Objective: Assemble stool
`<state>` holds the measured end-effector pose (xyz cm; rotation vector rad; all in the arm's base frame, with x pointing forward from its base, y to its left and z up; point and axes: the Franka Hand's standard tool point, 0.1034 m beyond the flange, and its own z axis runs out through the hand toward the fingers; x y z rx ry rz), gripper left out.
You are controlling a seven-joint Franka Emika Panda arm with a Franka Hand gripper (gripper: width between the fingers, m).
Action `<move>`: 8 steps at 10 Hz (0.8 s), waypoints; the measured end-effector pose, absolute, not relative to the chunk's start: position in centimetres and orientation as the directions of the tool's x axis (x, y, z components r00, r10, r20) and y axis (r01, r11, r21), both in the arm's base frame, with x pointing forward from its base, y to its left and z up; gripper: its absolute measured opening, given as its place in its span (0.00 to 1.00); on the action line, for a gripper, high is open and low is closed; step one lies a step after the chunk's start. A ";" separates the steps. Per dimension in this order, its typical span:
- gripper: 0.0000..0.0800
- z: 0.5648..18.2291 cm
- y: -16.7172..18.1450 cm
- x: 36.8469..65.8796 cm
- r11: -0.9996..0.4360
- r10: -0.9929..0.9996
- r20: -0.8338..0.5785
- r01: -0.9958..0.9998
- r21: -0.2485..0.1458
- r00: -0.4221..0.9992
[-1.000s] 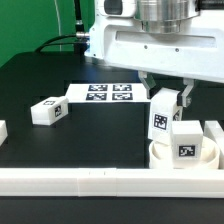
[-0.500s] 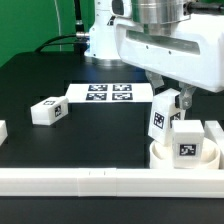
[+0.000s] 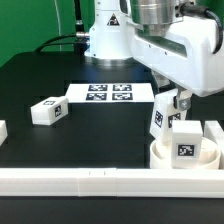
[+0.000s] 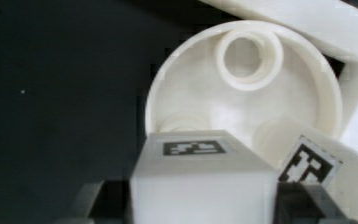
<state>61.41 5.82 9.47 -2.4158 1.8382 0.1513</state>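
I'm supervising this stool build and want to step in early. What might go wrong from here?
The leg at the jaws looks slightly tilted on the seat, so it may go into its socket crookedly or topple. The second leg stands close beside it, so the gripper may knock it. The jaws grip the tilted leg.

round white seat (image 3: 160,158) carries two upright tagged legs (image 3: 187,141); a third leg (image 3: 47,110) lies well apart.
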 end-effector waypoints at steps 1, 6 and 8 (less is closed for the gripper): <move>0.43 9.5 5.9 61.4 -0.252 -0.957 -0.141 -0.968 -0.019 0.252; 0.80 10.9 6.1 61.5 -0.331 -0.932 -0.143 -0.943 -0.040 0.333; 0.81 11.9 6.1 62.0 -0.338 -0.927 -0.145 -0.938 -0.071 0.345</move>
